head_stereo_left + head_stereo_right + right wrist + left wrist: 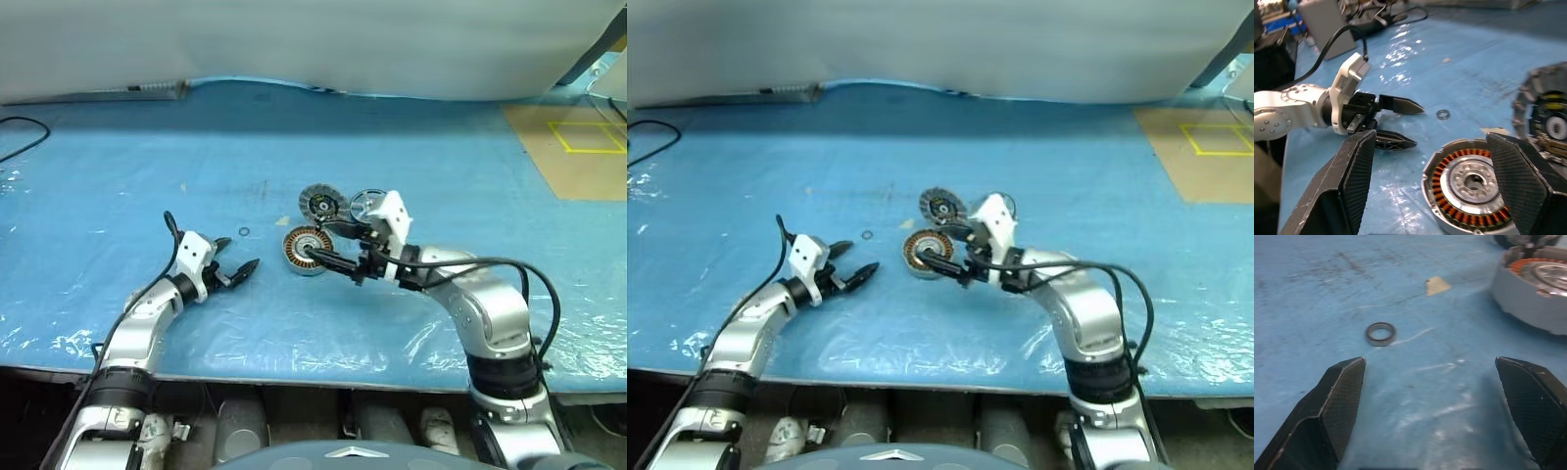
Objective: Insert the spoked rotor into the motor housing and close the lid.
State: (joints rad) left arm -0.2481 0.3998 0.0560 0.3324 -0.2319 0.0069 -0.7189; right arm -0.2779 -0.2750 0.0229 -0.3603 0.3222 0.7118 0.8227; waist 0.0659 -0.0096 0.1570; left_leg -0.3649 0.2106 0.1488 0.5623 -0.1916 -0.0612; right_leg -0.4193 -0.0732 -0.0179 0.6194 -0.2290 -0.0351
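Note:
The motor housing (307,251), a short cylinder with copper windings, lies on the blue table cover; its open top shows in the right wrist view (1471,183). Just behind it lies the ribbed grey lid (321,204). The shiny spoked rotor (368,203) rests to the lid's right, partly hidden behind my right wrist. My right gripper (323,243) hovers over the housing, open and empty (1431,137). My left gripper (238,255) stands open and empty to the housing's left, low over the cover (1430,367).
A small dark ring (244,232) lies on the cover between my left gripper and the lid. A scrap of tan tape (1437,285) lies near the housing. A brown board with yellow lines (578,147) sits at the far right.

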